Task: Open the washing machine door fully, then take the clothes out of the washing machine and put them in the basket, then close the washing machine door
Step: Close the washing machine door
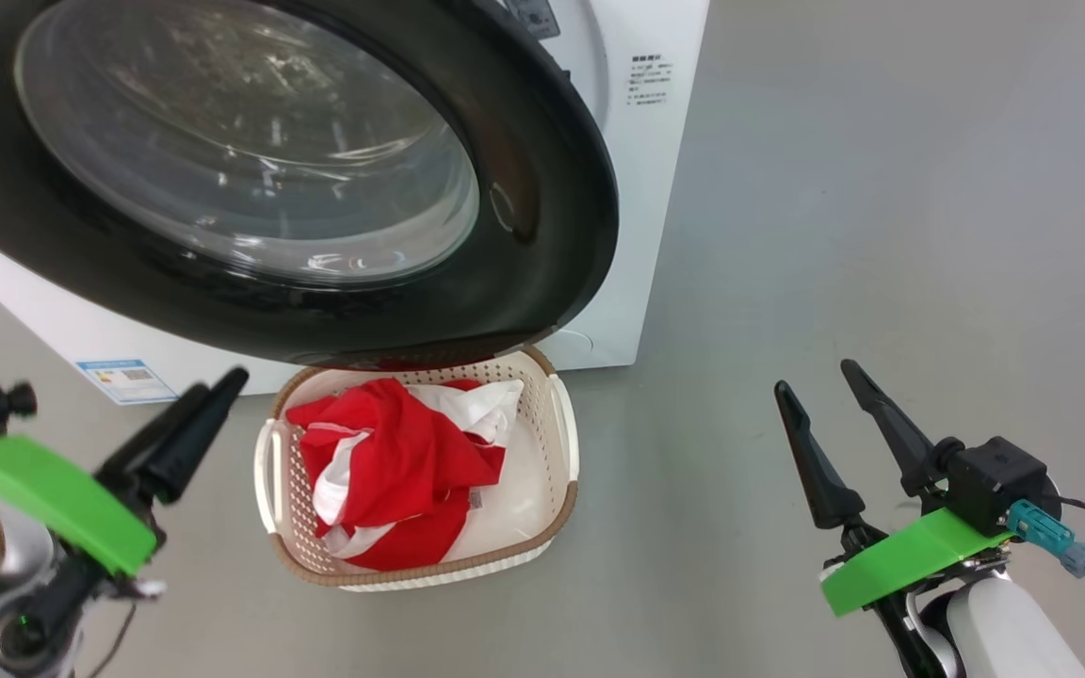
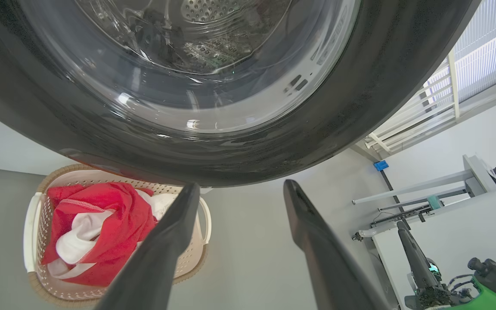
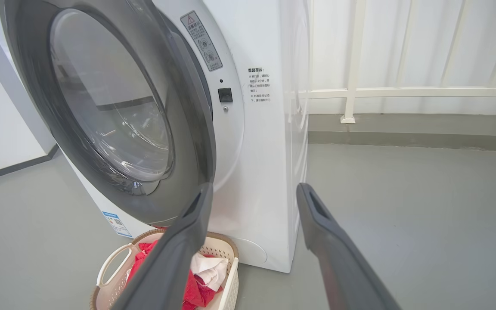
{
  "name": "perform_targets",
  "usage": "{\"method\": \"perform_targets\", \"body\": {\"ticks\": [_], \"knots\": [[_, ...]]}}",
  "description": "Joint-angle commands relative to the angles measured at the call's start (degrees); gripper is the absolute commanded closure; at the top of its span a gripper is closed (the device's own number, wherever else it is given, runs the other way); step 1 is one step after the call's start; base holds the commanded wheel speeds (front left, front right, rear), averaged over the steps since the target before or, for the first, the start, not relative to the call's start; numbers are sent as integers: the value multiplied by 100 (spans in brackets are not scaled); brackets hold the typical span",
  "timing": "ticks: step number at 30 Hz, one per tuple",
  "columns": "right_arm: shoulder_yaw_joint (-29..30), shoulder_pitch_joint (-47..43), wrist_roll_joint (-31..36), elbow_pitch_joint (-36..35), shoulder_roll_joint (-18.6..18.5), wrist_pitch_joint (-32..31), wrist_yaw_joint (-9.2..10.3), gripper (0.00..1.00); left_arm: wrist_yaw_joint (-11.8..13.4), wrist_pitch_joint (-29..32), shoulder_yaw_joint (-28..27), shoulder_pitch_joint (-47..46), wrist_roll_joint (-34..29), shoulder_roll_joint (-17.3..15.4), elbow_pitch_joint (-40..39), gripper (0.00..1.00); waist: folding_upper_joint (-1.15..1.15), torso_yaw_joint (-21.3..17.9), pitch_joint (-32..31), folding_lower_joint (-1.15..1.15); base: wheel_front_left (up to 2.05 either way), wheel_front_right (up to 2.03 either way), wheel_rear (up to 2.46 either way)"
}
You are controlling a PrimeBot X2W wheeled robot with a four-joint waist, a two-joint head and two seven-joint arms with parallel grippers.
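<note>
— What's on the left?
— The left gripper (image 1: 218, 382), fingers spread with nothing between them, near the basket (image 1: 563, 424).
— And the clothes (image 1: 401, 452)?
— Heaped in that basket, which sits on the floor (image 1: 834, 188) under the washing machine door (image 1: 542, 188). The door stands swung out from the white washing machine (image 1: 641, 188).
— Far right?
— The right gripper (image 1: 815, 377), fingers apart and empty, above grey floor.

Head camera looks down on the glossy black round door (image 1: 552, 188); left wrist looks forward and slightly down at it. All three views share the cream perforated basket (image 1: 561, 452).
</note>
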State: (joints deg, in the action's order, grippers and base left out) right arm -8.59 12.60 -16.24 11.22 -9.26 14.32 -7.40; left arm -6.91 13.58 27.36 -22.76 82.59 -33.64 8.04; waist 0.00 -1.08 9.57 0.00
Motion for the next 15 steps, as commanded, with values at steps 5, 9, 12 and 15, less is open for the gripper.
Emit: {"method": "perform_targets", "body": {"ticks": [5, 9, 12, 15], "knots": [[-104, -189, 1, -109, -57, 68, -9, 0, -58, -555, -34, 334, -145, -352, -24, 0, 0, 64, -95, 0, 0, 0, 0], [-103, -237, -9, -84, -68, 68, -9, 0, -58, -906, 73, 585, -200, -351, 92, 0, 0, 21, -148, 0, 0, 0, 0], [-81, -299, -19, -72, -80, 68, -9, 0, -58, -1272, 144, 812, -232, -348, 211, 0, 0, -37, -184, 0, 0, 0, 0], [-47, -353, -26, -70, -93, 68, -9, 0, -58, -1637, 207, 1003, -263, -331, 339, 0, 0, -114, -206, 0, 0, 0, 0]]}}
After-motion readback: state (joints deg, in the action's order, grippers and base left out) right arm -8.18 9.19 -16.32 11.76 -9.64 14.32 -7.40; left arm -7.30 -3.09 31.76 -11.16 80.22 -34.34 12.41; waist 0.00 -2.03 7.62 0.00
